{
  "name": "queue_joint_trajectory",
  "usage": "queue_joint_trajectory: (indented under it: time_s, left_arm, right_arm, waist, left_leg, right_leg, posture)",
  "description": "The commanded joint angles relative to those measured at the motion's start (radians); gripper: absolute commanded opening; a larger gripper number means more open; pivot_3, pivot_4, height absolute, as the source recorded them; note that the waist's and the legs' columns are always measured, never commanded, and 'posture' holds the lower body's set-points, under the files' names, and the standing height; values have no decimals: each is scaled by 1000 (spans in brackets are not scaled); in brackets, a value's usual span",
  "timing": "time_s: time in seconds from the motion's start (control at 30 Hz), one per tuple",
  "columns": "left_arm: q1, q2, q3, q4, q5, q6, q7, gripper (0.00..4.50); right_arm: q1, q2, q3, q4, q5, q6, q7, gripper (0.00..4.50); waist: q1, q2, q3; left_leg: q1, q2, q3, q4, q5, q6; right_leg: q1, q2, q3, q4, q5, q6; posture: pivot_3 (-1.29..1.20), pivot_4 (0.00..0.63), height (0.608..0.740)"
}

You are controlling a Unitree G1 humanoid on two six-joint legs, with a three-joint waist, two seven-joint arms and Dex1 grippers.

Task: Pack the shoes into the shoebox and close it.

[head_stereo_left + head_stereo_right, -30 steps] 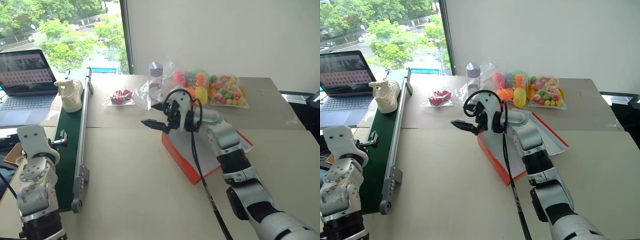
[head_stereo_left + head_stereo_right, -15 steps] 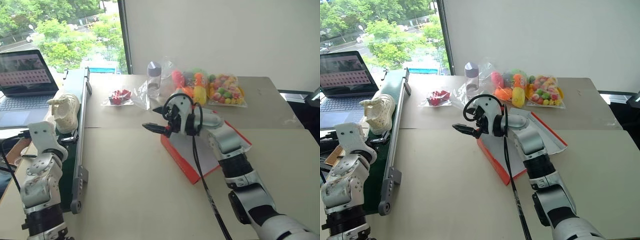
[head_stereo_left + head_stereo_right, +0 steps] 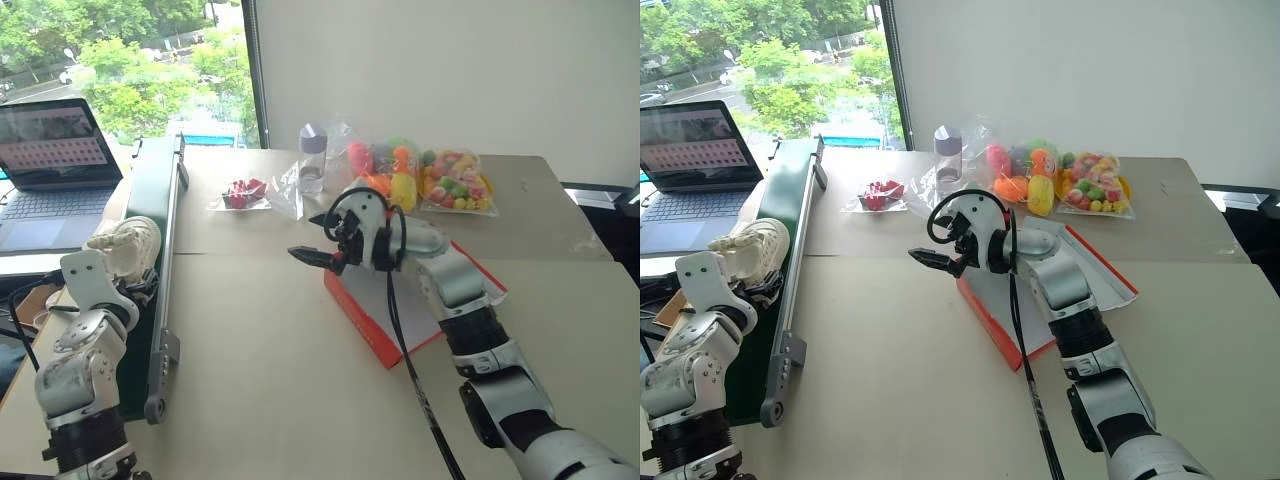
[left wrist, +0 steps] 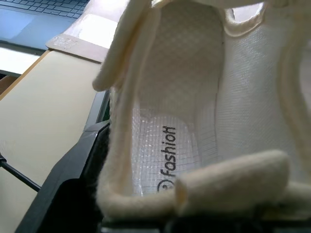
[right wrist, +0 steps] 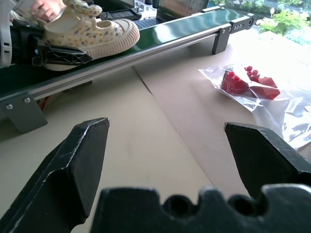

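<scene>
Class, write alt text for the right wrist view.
Two black fingers of the open right claw frame a tan table. Beyond, the left claw meets a cream shoe on a green conveyor; bagged red toys lie nearby.

In front of me is a beige table (image 3: 270, 370). On it lie an open red-orange cardboard shoebox (image 3: 372, 322), a long green conveyor belt with metal rails (image 3: 158, 240), a clear plastic bottle (image 3: 312, 158), a small bag of red pieces (image 3: 240, 193) and two bags of colourful toys (image 3: 420, 178).
</scene>
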Motion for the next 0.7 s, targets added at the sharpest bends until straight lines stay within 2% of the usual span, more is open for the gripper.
queue_joint_trajectory:
  time_s: [0.03,0.17,0.3,0.5,0.6,0.63,0.7]
  left_arm:
    - [-4,-11,3,3,-25,38,14,2916]
    - [-32,-4,-17,-13,-22,4,8,2597]
    - [-103,4,-72,-73,-15,-82,-13,2597]
    - [-286,-117,-240,-212,-122,-50,-39,2597]
    - [-374,-160,-306,-230,-156,-24,-32,2597]
    - [-397,-172,-319,-231,-169,-17,-29,2597]
    - [-444,-195,-350,-225,-186,-7,-27,2597]
  right_arm:
    - [-27,-10,-22,-13,-7,-8,-12,4500]
    - [-31,-11,-24,-5,-11,-8,-19,4500]
    - [-50,18,-70,10,29,12,-51,4500]
    - [-218,158,-415,123,310,212,-279,4500]
    - [-284,189,-541,157,420,292,-389,4500]
    - [-302,197,-578,163,457,312,-421,4500]
    - [-330,212,-641,161,531,357,-482,4500]
  waist:
    - [0,0,0]
    - [0,0,0]
    - [6,0,0]
    - [8,-1,1]
    - [3,-1,1]
    - [1,-1,1]
    - [-5,-1,1]
  left_leg:
    - [0,0,0,0,0,0]
    - [1,0,0,0,1,-1]
    - [1,1,0,0,3,-2]
    - [-7,1,0,1,4,-1]
    - [-8,1,0,0,3,4]
    - [-8,1,0,0,6,12]
    - [-8,1,0,-2,6,12]
  right_leg:
    - [0,0,0,0,0,0]
    - [1,0,0,0,-1,-4]
    - [1,0,-1,0,0,-5]
    - [-2,-1,-3,-3,10,-6]
    - [-2,0,-4,-3,10,-5]
    - [-1,0,-4,-3,10,-5]
    - [-1,1,-4,-3,9,-4]
  posture:
    - [0,150,740]
    - [0,150,740]
    - [0,150,740]
    - [0,150,740]
    - [0,150,740]
    - [0,150,740]
    - [0,150,740]
